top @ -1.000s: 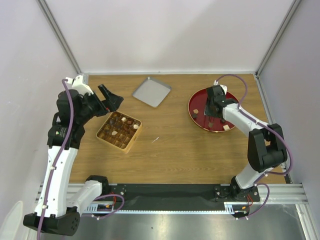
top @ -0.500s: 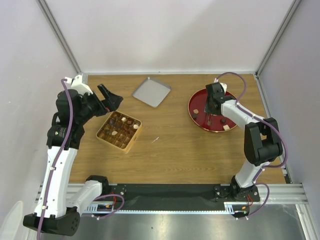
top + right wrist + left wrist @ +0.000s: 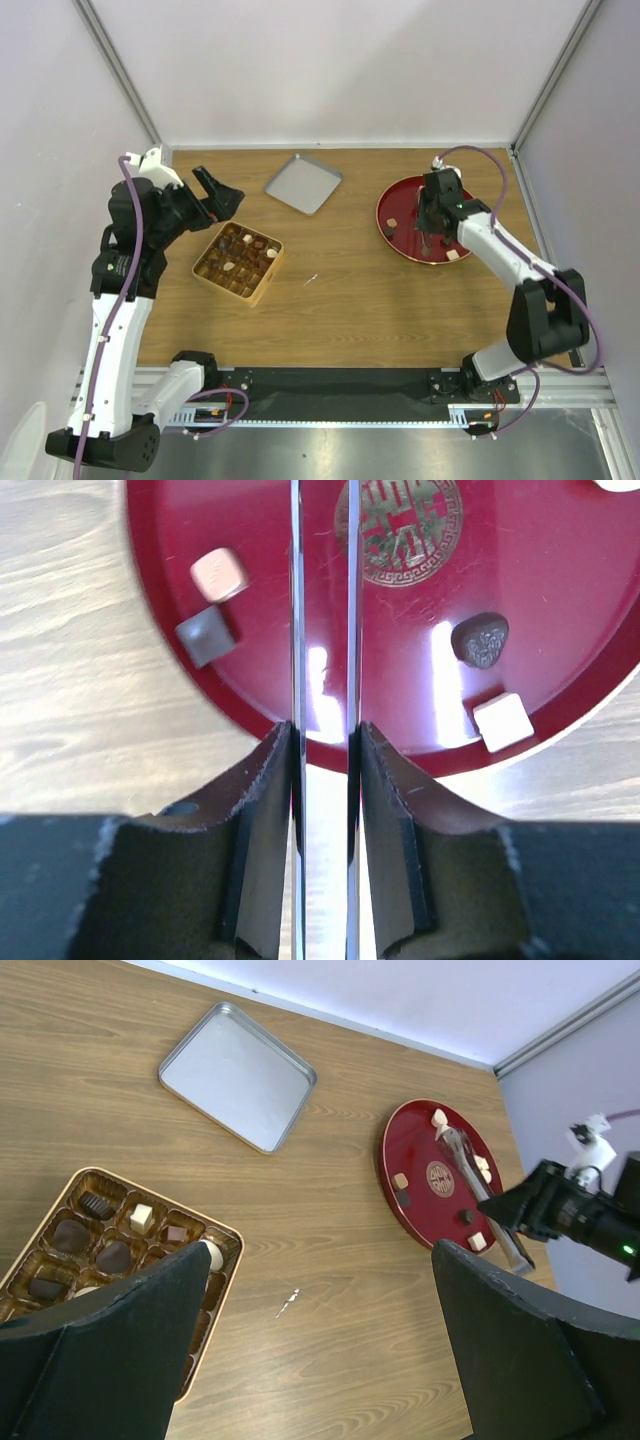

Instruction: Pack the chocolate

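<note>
Steel tray (image 3: 304, 183), red plate (image 3: 412, 1145), gridded box (image 3: 268, 277), tongs (image 3: 297, 600).

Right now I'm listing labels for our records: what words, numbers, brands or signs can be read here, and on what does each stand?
No word, brand or number is readable anywhere.
Red plate: gold round emblem at its centre, stylised characters in a key-pattern ring; I cannot read them.
Chocolate box and metal tray: no print shows.

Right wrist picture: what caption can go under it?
Right gripper squeezes metal tongs over a red plate of chocolates.
</note>
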Controlling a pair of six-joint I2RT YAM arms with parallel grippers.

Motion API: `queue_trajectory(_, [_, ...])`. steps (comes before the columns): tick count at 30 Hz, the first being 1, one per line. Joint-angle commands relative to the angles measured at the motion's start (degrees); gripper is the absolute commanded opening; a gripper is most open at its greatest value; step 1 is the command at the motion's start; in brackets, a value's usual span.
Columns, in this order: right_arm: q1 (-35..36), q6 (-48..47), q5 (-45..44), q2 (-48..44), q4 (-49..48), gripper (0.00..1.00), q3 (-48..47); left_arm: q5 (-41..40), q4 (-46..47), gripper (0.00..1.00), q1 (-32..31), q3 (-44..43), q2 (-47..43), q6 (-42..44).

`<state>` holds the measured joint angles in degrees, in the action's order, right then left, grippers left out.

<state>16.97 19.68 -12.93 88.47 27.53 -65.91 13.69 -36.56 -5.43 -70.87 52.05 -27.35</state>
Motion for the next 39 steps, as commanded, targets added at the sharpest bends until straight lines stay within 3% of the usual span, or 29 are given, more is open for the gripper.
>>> queue_trajectory(1, [1.13,-2.45,4.39,-6.19,1.12,0.33,2.44,-0.07,1.66,1.00,0.25,-2.52,-0.29,0.20])
queue_trajectory(6, [5.78,-2.98,9.14,-12.69,1.74,0.34,3.33,-0.68,2.54,1.00,0.25,-2.60,1.03,0.02])
queue_trajectory(10, [11.67,-1.93,7.30,-14.46,2.97,0.34,1.84,-0.60,2.98,1.00,0.25,-2.52,2.09,-0.42])
queue_trajectory(15, [22.11,1.14,9.85,-15.43,0.34,0.34,1.14,-2.61,1.84,1.00,0.33,-4.10,2.53,0.80])
queue_trajectory(25, [40.75,6.33,16.18,-6.83,-10.03,0.34,-1.67,-4.38,-0.45,1.00,0.86,-7.26,2.79,1.25])
queue_trajectory(39, [48.07,5.89,16.89,4.69,-14.70,0.34,-7.65,-4.02,-1.24,1.00,0.86,-8.14,2.53,1.34])
